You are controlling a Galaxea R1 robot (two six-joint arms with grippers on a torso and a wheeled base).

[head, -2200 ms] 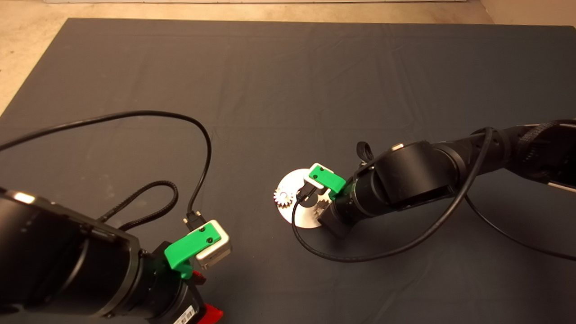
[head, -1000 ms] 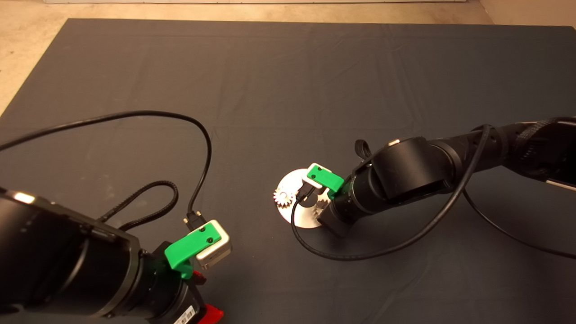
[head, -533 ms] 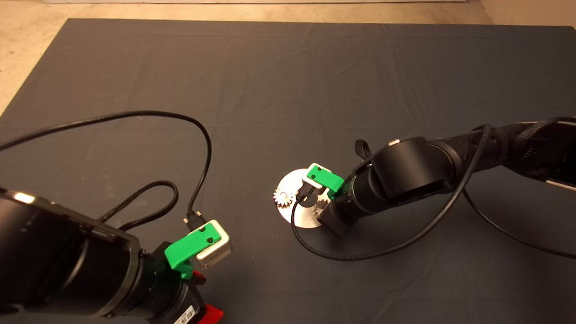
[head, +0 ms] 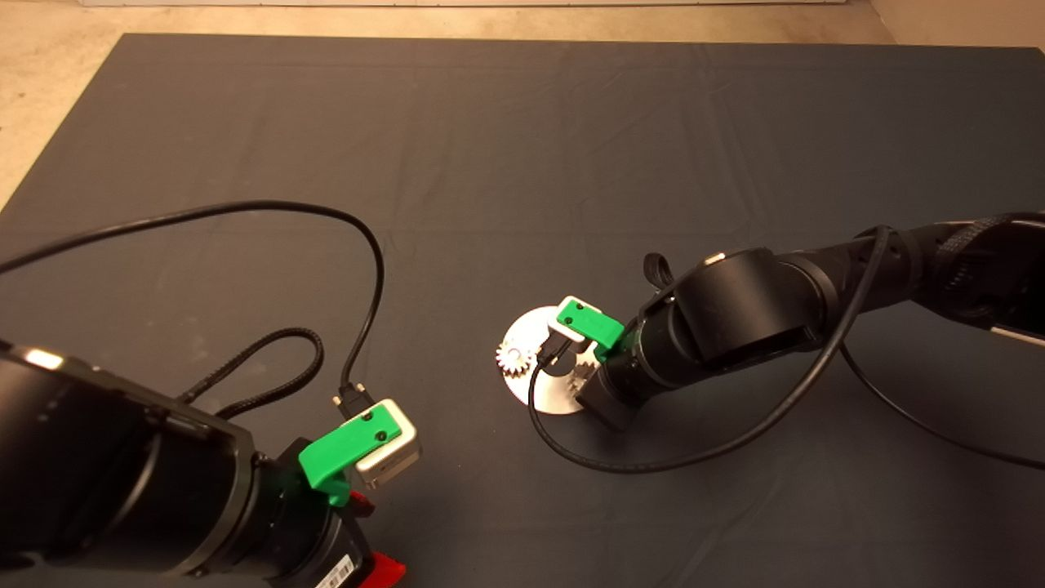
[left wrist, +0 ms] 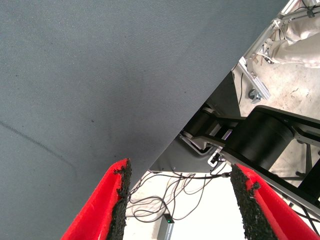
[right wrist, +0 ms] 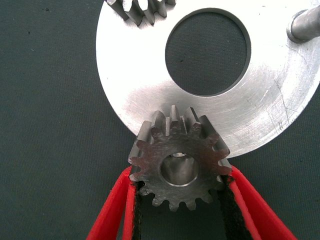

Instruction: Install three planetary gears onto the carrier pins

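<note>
Two planetary gears (right wrist: 178,165) (right wrist: 141,10) and one bare carrier pin (right wrist: 306,25) on one disc (right wrist: 270,112).

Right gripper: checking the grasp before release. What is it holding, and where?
The right gripper holds a planetary gear by opposite sides of its toothed rim.

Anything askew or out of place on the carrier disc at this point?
Nothing stands out. The right gripper holds a gear over a pin at the disc rim; one pin is bare. The left gripper is parked, open.
</note>
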